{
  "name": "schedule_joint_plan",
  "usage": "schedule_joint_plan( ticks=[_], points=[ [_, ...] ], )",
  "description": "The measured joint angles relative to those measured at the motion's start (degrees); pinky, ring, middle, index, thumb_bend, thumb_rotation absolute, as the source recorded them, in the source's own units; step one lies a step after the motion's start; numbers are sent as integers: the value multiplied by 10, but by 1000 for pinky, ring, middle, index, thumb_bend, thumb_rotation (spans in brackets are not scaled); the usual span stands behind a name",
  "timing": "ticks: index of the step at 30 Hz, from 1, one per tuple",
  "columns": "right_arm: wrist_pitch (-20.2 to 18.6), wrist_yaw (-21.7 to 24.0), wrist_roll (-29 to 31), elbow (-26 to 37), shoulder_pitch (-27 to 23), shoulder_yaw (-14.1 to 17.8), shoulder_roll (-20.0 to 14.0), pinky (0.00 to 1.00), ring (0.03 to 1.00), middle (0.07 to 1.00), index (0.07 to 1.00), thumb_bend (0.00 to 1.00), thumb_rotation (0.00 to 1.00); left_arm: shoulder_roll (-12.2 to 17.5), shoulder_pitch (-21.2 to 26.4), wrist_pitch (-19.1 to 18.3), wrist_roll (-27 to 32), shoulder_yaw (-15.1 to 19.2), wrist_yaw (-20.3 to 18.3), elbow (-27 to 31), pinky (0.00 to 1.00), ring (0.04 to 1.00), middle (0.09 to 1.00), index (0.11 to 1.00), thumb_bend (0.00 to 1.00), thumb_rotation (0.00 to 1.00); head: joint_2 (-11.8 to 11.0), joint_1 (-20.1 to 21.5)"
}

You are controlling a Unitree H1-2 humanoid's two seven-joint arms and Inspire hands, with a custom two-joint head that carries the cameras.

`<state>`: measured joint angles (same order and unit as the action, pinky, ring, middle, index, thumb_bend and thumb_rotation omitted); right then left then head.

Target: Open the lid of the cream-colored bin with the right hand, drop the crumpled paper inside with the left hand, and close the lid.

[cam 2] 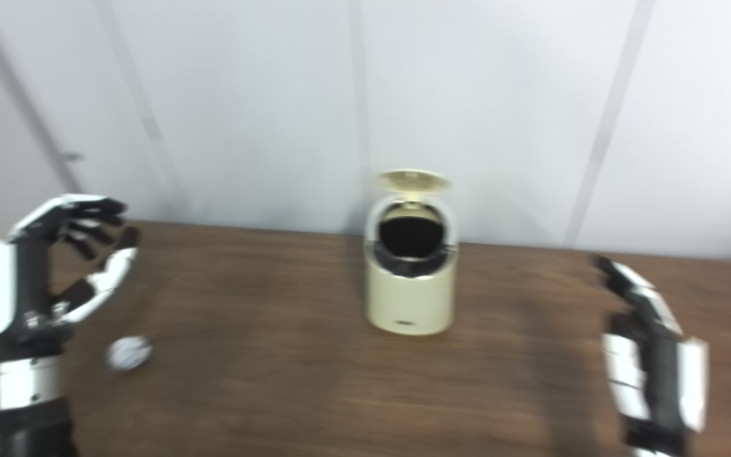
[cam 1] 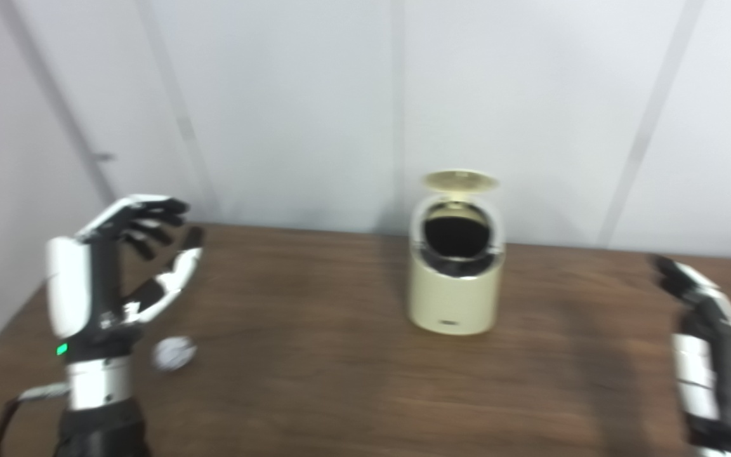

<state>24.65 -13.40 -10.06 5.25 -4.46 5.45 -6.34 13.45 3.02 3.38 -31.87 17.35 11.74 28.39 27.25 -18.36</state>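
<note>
A dark wooden tabletop (cam 1: 315,393) is seen stretched across the frame beneath a pale panelled wall (cam 1: 289,95), the whole scene softened by blur. Toward the far edge of the tabletop, roughly midway between its left and right edges, a cream-colored bin (cam 1: 454,279) is shown standing upright. Its round lid (cam 1: 460,181) is raised and tipped back above the rim, and the dark mouth of the bin is exposed toward the cameras.

At the left edge of the tabletop, the left robot hand (cam 1: 121,266) is held up above the surface on its black-and-white forearm, with a small green light visible at the wrist. The hand is released: its fingers (cam 1: 150,219) are curled loosely and spread apart from the thumb, and nothing is gripped between them.

Near the right edge of the tabletop, the right robot hand (cam 2: 648,343) is shown low, well apart from the bin. Its fingers are extended forward, apart and unclenched, and nothing is held.

The crumpled paper (cam 1: 174,353), a small white ball, is seen lying on the tabletop near the left edge, just beside the left robot hand's wrist and toward the near side. It is not touched by the hand as far as can be told, and it lies well apart from the bin.
</note>
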Motion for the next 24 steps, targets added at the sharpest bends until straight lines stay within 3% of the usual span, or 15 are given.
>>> schedule_joint_plan(
  ticks=[4,6,8,11,15,20,24],
  points=[
    [0,2,9,0,-10,3,-5,664,769,762,710,49,908,0,-5,9,-1,8,23,-47,443,564,600,596,645,276,-5,-34],
    [0,6,13,0,-16,3,-5,632,754,751,707,9,833,2,-6,22,0,9,34,-84,456,580,616,611,660,279,-6,-48],
    [0,11,16,-2,-21,3,-7,615,742,741,703,9,800,5,-6,27,3,9,39,-113,485,606,640,638,753,330,-4,-68],
    [-1,15,16,-7,-28,10,-11,608,732,732,698,11,823,7,-5,30,5,8,43,-148,495,625,659,664,870,317,3,-89],
    [-1,17,24,-19,-35,16,-13,605,730,730,694,9,714,13,-1,22,-24,0,46,-170,548,670,700,701,974,358,4,-113],
    [0,33,60,-35,-44,16,-17,603,729,731,688,46,702,40,2,0,-64,-16,40,-198,643,760,799,774,1000,439,3,-119],
    [0,40,68,-41,-46,18,-24,613,734,734,695,46,704,49,1,-32,-85,-31,28,-199,658,777,834,806,1000,460,3,-125]
  ],
)
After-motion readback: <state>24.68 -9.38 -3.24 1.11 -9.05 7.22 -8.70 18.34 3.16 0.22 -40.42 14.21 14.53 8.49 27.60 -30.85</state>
